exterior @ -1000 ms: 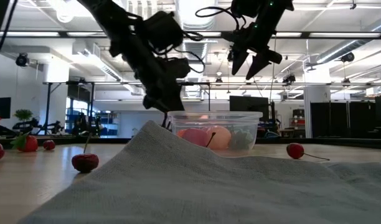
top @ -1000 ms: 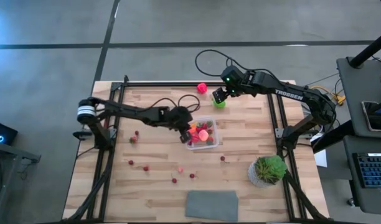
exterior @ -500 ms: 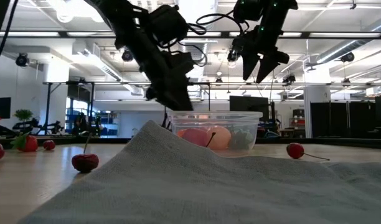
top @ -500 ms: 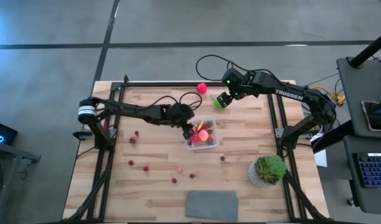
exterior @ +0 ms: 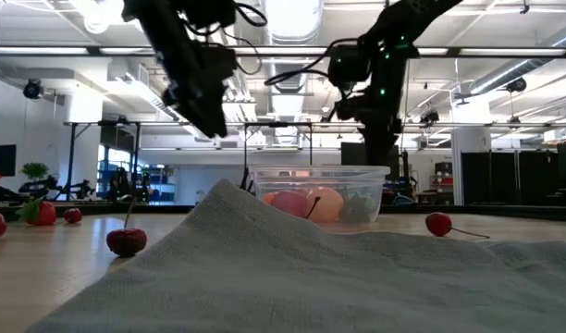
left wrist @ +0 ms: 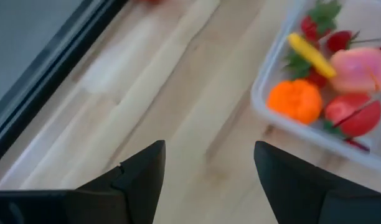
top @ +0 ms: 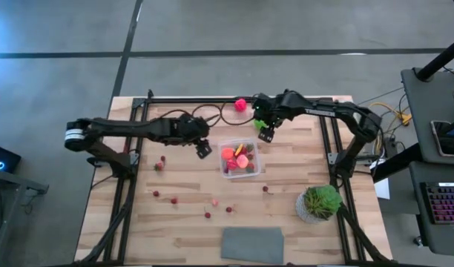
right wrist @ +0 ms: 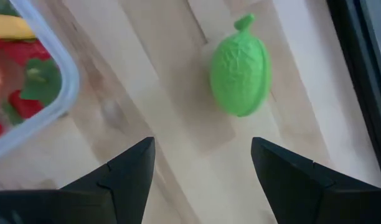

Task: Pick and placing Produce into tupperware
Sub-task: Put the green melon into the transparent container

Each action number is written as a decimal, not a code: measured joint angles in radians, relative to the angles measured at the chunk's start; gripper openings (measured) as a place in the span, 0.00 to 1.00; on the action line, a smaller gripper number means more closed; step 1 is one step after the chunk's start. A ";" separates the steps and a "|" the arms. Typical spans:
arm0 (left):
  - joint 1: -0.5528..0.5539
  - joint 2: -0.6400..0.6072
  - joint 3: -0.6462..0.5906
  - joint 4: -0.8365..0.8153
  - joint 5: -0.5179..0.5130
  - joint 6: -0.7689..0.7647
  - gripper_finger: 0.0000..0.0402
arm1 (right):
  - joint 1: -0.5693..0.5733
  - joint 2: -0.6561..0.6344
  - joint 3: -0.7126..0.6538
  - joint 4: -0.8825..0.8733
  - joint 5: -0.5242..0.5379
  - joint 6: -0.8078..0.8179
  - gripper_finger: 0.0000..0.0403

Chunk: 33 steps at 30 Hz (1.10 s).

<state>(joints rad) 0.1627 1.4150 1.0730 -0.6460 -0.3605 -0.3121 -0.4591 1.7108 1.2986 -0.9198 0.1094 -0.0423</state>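
A wooden surface (top: 190, 185) seen from above, with two dark robot arms reaching toward its middle. The clear tupperware (top: 241, 158) sits near the centre, already holding a heap of toy produce: a pink rounded piece (left wrist: 358, 61), an orange one (left wrist: 294, 101), a yellow strip (left wrist: 309, 51) and red pieces with green leaves.

The left tool (top: 203, 148) hangs just to the left of the tub, its fingers spread apart and holding nothing, apparently because its last piece now lies inside. In its wrist view only bare wood shows between the fingers.

The right tool (top: 266, 133) is poised at the tub's far right corner, fingers wide and empty. A green wrinkled fruit (right wrist: 239, 75) lies on the wood just beyond the fingers, not yet touched; the open spread looks like readiness to close on it. A bright pink fruit (top: 241, 104) rests near the far edge, to the left of the green one.

Small dark red cherries (top: 173, 200) and other small pieces (top: 159, 166) lie scattered across the near left part, well apart from the tub, so much sorting remains. A leafy potted plant (top: 319, 202) stands near right, and a grey cloth (top: 252, 245) lies at the near edge.
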 joint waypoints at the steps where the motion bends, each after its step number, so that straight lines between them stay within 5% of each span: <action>1: 0.000 -0.017 -0.002 -0.019 -0.008 -0.013 0.57 | 0.000 0.007 0.000 0.011 0.005 -0.012 0.64; 8: 0.000 -0.141 -0.049 -0.117 -0.038 -0.083 0.57 | -0.023 0.013 0.000 0.025 0.078 -0.071 0.65; 20: 0.000 -0.321 -0.067 -0.262 -0.211 -0.145 0.57 | -0.087 0.005 0.001 0.084 -0.038 -0.174 0.89; 33: 0.027 -0.361 -0.067 -0.261 -0.259 -0.015 0.57 | -0.216 0.005 -0.010 0.206 -0.139 -0.280 0.91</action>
<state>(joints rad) 0.1896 1.0536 1.0065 -0.9073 -0.6192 -0.3273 -0.6750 1.7161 1.2884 -0.7139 -0.0296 -0.3222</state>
